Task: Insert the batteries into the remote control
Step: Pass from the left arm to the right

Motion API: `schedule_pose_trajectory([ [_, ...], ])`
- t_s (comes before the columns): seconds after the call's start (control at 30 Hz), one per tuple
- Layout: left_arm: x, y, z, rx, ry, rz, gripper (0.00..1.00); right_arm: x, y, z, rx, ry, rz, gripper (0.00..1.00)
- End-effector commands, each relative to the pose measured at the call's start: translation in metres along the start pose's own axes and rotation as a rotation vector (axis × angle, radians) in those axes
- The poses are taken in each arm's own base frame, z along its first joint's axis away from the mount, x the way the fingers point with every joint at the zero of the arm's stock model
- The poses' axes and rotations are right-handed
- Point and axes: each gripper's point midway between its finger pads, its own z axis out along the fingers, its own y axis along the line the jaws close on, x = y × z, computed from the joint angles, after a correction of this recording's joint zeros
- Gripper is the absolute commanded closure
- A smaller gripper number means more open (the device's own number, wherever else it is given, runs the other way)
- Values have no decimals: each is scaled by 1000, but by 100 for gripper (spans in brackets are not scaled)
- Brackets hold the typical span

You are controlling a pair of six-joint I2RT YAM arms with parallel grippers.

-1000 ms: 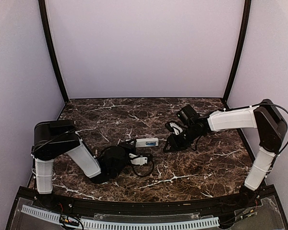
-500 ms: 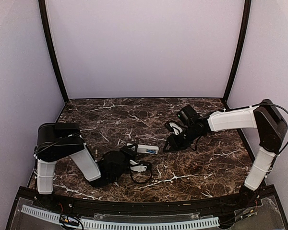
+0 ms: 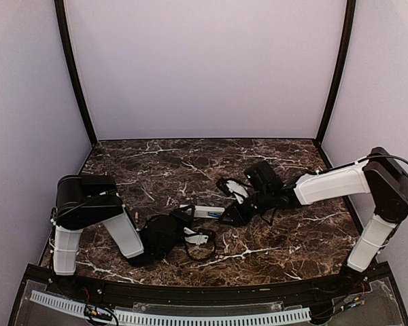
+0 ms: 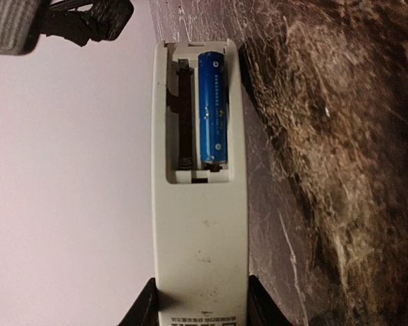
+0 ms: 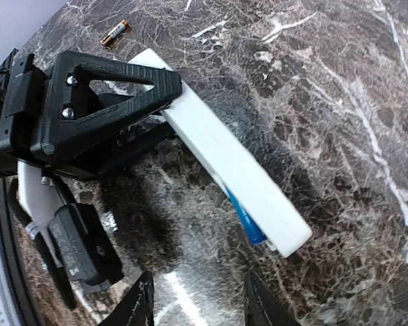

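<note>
- Left claw (image 4: 201, 307) is clenched on the remote (image 4: 200, 224), mid-table.
- Right claw (image 5: 196, 299) hangs released, fingers bare, just right of the remote.
- The left wrist view shows a blue battery (image 4: 213, 109) seated in the recess.
- The right wrist view shows a loose battery (image 5: 114, 32) lying on the table (image 5: 340, 81).

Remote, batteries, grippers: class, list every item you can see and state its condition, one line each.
Remote: gripped, back uncovered, one slot empty.
Seated battery: lying in the other slot.
Loose battery: lying on the table, untouched.
Left gripper: shut on the remote.
Right gripper: open, holding nothing.
</note>
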Motion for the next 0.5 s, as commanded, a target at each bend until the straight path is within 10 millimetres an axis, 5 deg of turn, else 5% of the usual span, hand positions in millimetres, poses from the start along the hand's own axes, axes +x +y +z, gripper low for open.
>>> schedule_pose_trajectory([
  [0.0, -4, 16, -3, -70, -17, -84, 100, -28, -9, 3, 87, -185, -351, 58],
  [0.27, -17, 11, -11, -42, -57, -123, 100, -8, -14, 25, 140, -200, -676, 63],
  [0.47, -21, 8, -16, -4, -67, -174, 100, 5, -2, 16, 128, -231, -737, 63],
])
